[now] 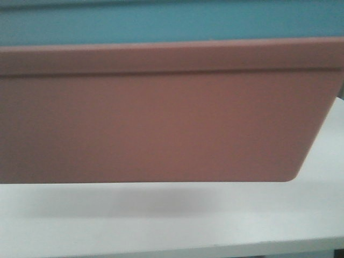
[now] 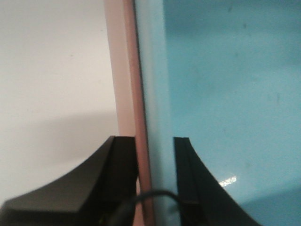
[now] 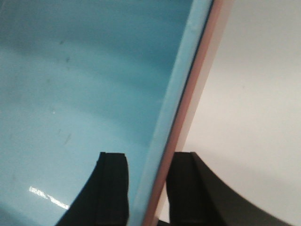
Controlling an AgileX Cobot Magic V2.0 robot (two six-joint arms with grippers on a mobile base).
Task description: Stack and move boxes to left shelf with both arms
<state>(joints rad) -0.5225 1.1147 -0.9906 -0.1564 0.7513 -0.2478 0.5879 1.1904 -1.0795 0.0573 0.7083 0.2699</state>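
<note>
1. The salmon-pink rectangular plastic bin [image 1: 161,118] fills most of the front view. It has a plain matte long side, a raised rim band along the top, and end walls that taper inward toward a rounded lower right corner.
2. The light sky-blue plastic bin [image 1: 172,21] is nested inside it, with its wall and rim rising above the pink rim. In the wrist views its smooth inner floor carries a few small dark specks and a glint of light.
3. The stacked pair is over the white tabletop [image 1: 161,226], set back from the front edge, with a soft shadow below it. The base hangs above the surface.
4. A thin black cable [image 2: 155,192] loops across the doubled wall close to the left wrist camera. Nothing else shows near the bins.
5. The left gripper [image 2: 154,179] straddles one end wall. Its outer finger [image 2: 120,165] is against the pink side and its inner finger [image 2: 184,169] against the blue, so the jaws are narrow and clamp both walls.
6. The right gripper [image 3: 149,188] does the same at the opposite end. One finger [image 3: 115,183] is inside the blue bin and the other [image 3: 186,183] outside the pink, with both rims pinched between them.
</note>
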